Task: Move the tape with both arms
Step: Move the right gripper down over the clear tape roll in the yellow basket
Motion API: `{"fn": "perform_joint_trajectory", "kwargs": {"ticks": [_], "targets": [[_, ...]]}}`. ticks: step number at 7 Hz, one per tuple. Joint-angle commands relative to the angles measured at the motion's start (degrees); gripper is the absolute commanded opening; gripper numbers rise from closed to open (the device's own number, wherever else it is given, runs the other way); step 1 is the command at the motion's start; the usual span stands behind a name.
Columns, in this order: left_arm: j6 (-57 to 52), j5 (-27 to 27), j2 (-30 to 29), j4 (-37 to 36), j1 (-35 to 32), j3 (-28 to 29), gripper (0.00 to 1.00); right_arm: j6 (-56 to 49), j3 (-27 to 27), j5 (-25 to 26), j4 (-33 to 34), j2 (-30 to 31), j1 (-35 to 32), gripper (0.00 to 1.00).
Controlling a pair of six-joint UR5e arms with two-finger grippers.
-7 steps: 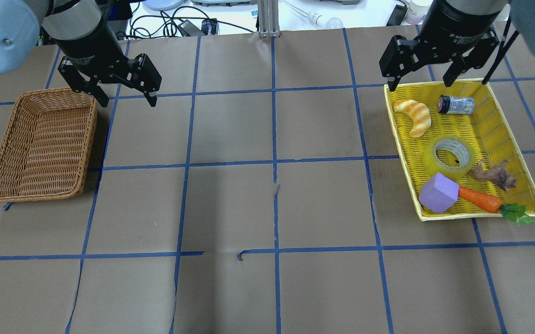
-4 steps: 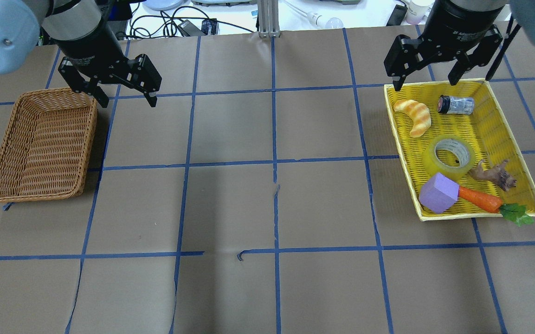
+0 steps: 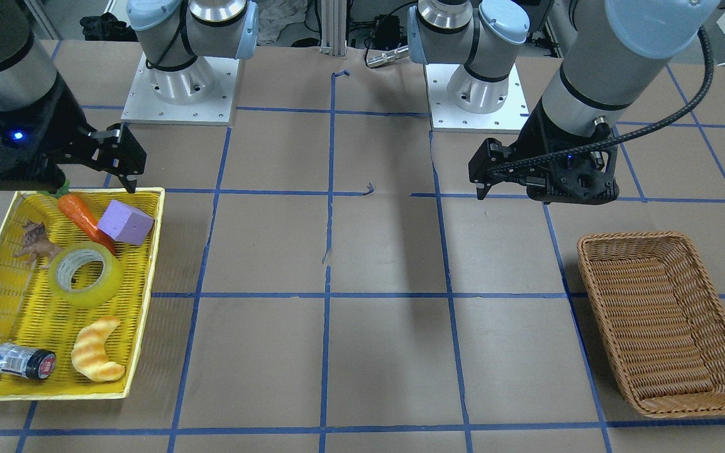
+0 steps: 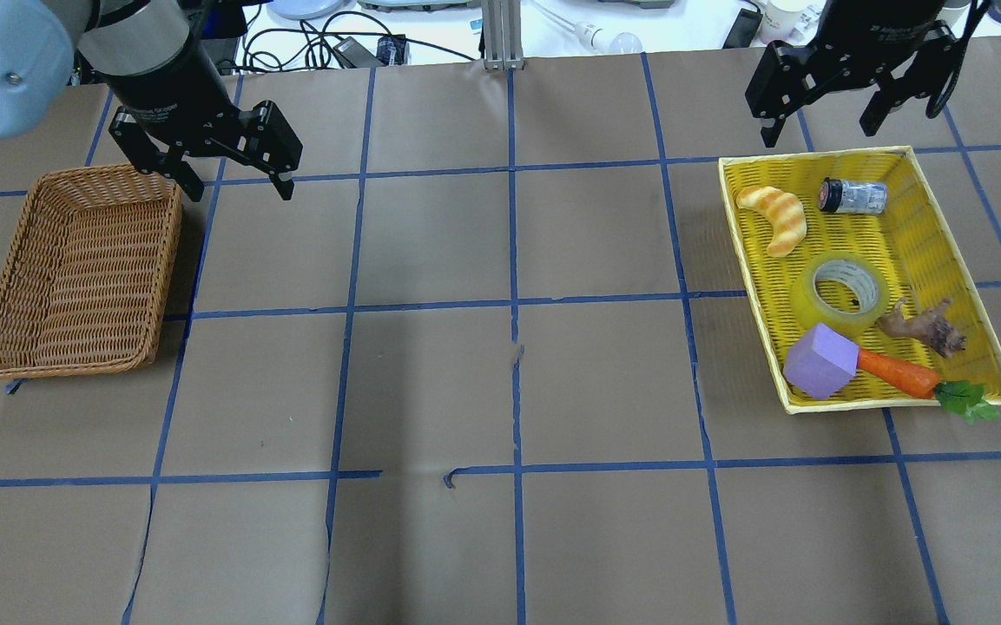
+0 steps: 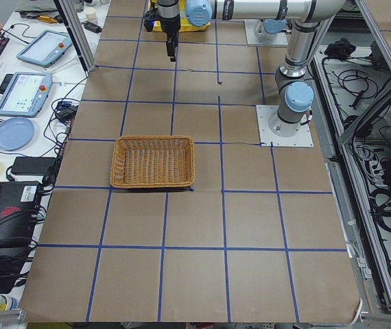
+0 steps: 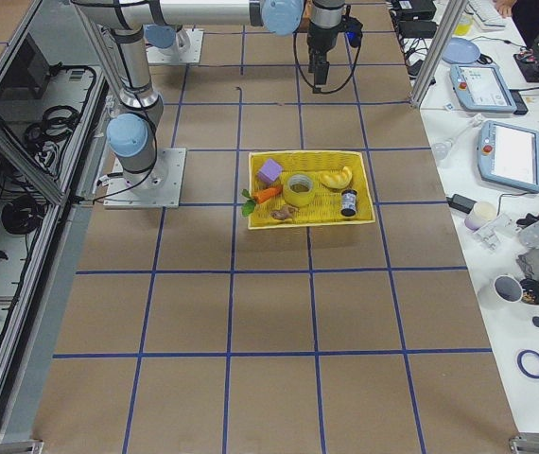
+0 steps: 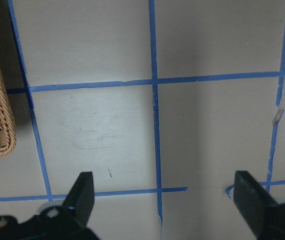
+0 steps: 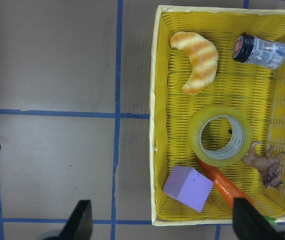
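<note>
**Wide roll of translucent yellow-green packing tape (image 4: 815,305), untouched**

Lying flat, pale grey-white core up, mid yellow woven plastic tray (image 4: 917,234), just beside orange toy carrot (image 4: 895,371). High above: black two-finger right gripper (image 4: 817,134), spread wide. Black left gripper (image 4: 239,193) spread too, near brown wicker basket (image 4: 75,269).

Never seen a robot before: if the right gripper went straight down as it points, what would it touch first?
Likely the purple block in the yellow tray, going by the wrist view of the right gripper; it hangs high, so the exact spot is uncertain.
</note>
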State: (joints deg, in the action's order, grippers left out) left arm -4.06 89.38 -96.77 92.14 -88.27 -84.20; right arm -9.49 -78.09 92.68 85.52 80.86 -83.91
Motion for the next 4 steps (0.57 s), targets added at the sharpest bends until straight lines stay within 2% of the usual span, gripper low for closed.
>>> {"fn": "perform_joint_trajectory", "kwargs": {"ticks": [1,2,4], "targets": [[-0.1,0.3,0.0,0.1,0.1,0.0,1.00,-5.5,0.4,-0.6,0.4,-1.5,5.3,1.00],[-0.2,0.2,0.0,0.1,0.2,0.0,1.00,-11.5,-0.3,-0.7,1.0,-3.8,7.9,1.00],[-0.1,-0.1,0.0,0.1,0.2,0.0,1.00,-14.6,-4.9,-0.5,4.5,-4.4,11.6,1.00]]}}
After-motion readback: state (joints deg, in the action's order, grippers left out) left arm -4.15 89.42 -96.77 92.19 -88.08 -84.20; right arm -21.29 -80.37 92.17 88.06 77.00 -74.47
